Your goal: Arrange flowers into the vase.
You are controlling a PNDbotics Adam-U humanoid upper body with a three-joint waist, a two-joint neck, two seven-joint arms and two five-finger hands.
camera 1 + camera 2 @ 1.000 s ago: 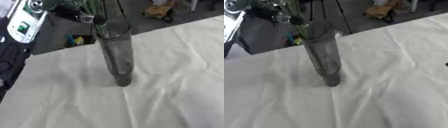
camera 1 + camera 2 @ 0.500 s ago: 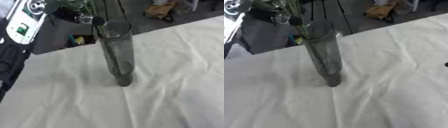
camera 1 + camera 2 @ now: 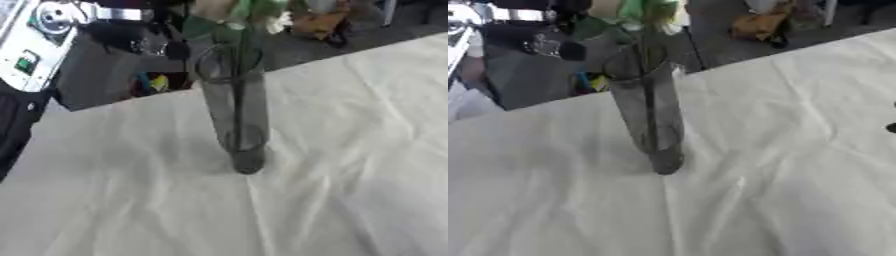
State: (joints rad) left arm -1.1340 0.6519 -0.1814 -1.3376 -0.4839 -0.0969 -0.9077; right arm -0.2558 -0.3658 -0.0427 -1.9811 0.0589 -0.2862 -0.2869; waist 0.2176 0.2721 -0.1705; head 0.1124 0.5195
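While left hand hovers—flower stems in vase.

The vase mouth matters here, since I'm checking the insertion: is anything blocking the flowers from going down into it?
Nothing visible does. The green stems already run down through the open mouth of the vase, flower heads above the rim.

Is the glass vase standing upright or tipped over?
Upright: the glass vase stands on its base on the white tablecloth, mouth up, with green flower stems running down inside it.
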